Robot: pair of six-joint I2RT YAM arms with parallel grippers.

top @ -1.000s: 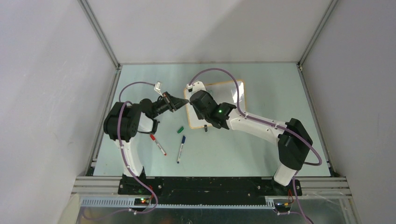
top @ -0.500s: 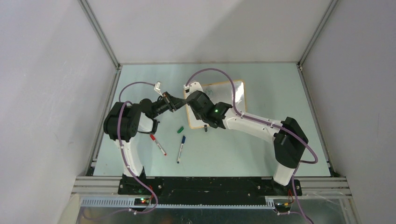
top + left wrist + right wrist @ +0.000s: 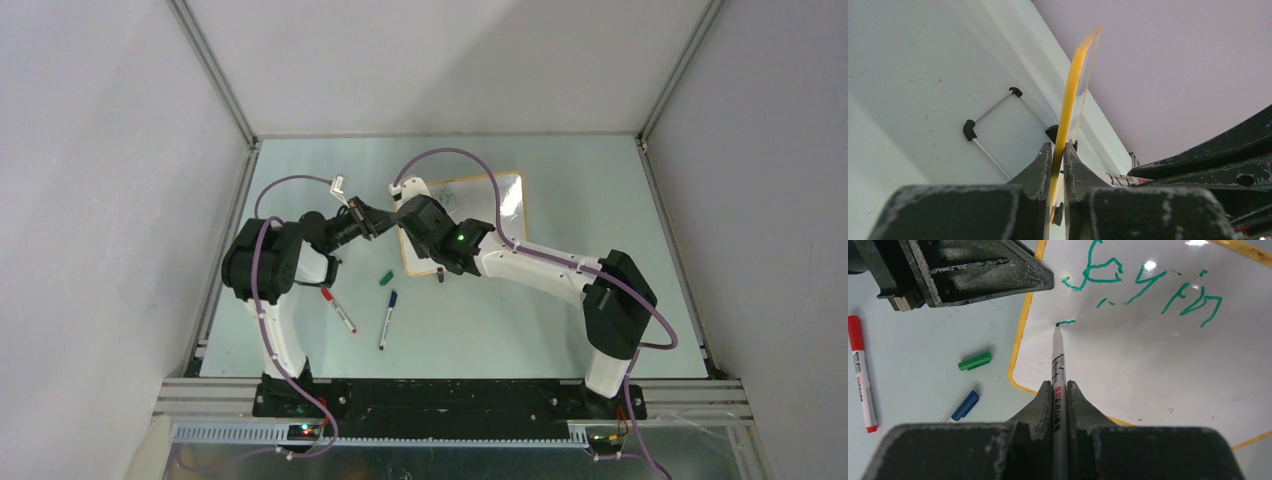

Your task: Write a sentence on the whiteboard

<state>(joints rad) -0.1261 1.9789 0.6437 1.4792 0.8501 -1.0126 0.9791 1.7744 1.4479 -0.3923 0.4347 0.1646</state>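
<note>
The whiteboard (image 3: 492, 205) lies tilted at the table's back middle, with an orange-tan frame. My left gripper (image 3: 388, 222) is shut on its left edge; the left wrist view shows the frame edge (image 3: 1074, 85) pinched between the jaws (image 3: 1057, 152). My right gripper (image 3: 412, 208) is shut on a green marker (image 3: 1058, 365) whose tip touches the board. The sentence (image 3: 1148, 287) reads "Joy in" in green, and a short green stroke (image 3: 1066, 321) sits at the marker tip below it. Part of the board is hidden under the right arm in the top view.
A red marker (image 3: 338, 310), a blue marker (image 3: 387, 318) and a loose green cap (image 3: 386, 278) lie on the table in front of the board. A small white wire bracket (image 3: 339, 186) with black corners lies under the board.
My right arm has shifted a little to the left and back over the board with the marker. The left arm and the board have not moved.
</note>
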